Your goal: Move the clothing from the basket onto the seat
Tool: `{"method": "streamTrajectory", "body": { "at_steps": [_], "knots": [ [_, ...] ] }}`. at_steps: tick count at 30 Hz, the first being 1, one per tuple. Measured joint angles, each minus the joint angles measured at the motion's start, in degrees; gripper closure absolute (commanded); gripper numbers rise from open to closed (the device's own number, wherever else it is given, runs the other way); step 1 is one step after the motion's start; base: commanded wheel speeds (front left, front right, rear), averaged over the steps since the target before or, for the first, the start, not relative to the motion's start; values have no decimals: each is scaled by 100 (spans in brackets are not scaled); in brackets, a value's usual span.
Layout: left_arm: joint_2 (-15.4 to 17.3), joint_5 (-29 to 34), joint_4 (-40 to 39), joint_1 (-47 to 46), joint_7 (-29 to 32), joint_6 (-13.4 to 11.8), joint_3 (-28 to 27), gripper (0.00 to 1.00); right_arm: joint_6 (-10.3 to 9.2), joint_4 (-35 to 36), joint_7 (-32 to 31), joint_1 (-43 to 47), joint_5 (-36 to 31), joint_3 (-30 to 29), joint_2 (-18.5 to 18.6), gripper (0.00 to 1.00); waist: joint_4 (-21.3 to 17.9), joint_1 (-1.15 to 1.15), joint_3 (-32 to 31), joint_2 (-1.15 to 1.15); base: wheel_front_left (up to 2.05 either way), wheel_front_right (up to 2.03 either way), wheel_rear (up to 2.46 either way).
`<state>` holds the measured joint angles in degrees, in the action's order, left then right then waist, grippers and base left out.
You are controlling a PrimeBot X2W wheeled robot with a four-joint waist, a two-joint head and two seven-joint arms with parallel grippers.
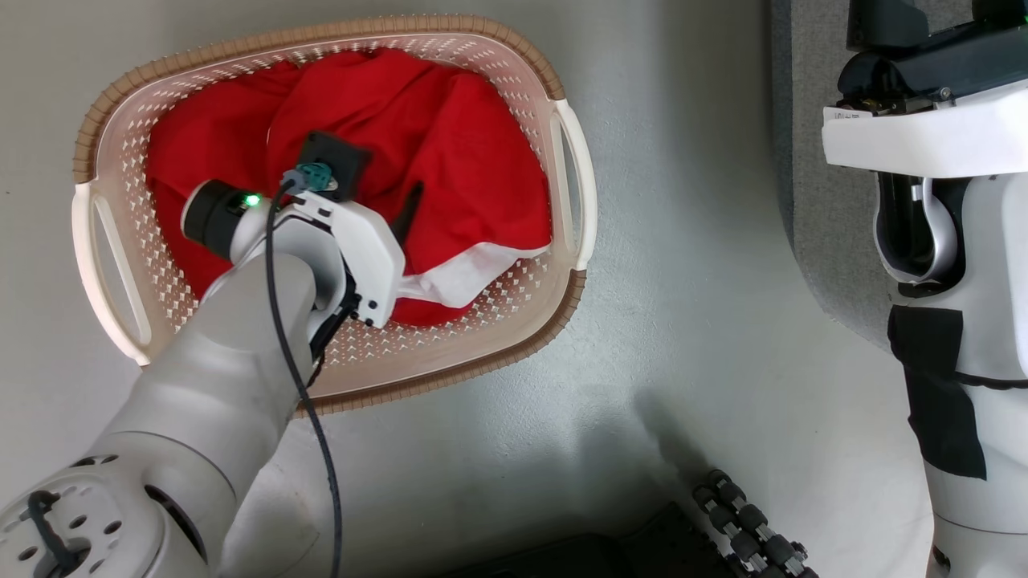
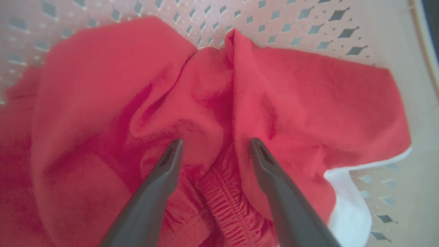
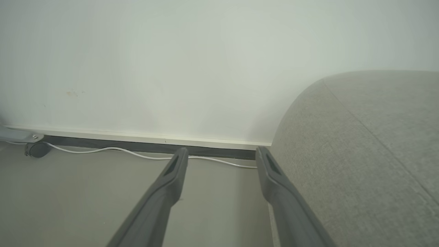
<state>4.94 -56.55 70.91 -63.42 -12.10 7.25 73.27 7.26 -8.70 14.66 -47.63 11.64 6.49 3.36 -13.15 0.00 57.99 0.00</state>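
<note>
The task looks barely begun: the bright red soft fabric clothing [image 1: 450,136] with its white band lies bunched inside the cream perforated plastic basket [image 1: 321,36] on the floor. The left gripper [image 2: 214,144] hangs wide open close over a red fold, holding nothing. The right gripper [image 3: 221,152], equally spread and empty, points past the large light grey woven-fabric seat [image 3: 360,147], whose visible part is bare. Grasp, carry and drop all remain

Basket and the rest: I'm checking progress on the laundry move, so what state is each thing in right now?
basket, upright on the floor, holding the clothing.
clothing, crumpled inside, not yet lifted.
seat, no clothing on the part in view.
left hand, open, fingers astride a red fold, nothing gripped.
right hand, open, empty, beside the seat.
</note>
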Motion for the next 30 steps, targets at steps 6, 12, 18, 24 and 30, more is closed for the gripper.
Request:
{"method": "streamTrajectory", "body": {
  "at_steps": [6,12,18,24,30],
  "knots": [
    [-45,-166,-396,152,772,0,12,0,0,-18,0,-1,2,-13,0,0,-6,0,-4,0,0,0,0],
    [98,-297,-762,224,995,0,32,100,0,-80,0,-1,2,-45,-1,0,-4,0,-68,0,0,0,0],
    [157,-303,-812,252,628,0,37,100,0,-170,0,0,3,-45,-2,0,35,0,-343,0,0,0,0],
    [156,-365,-811,541,240,0,49,100,0,-350,0,55,2,-58,-3,0,101,0,-804,0,0,0,0],
    [144,-424,-781,843,-69,0,64,100,0,-604,0,351,-58,-64,-3,0,172,0,-1397,0,0,0,0]
  ]
}}
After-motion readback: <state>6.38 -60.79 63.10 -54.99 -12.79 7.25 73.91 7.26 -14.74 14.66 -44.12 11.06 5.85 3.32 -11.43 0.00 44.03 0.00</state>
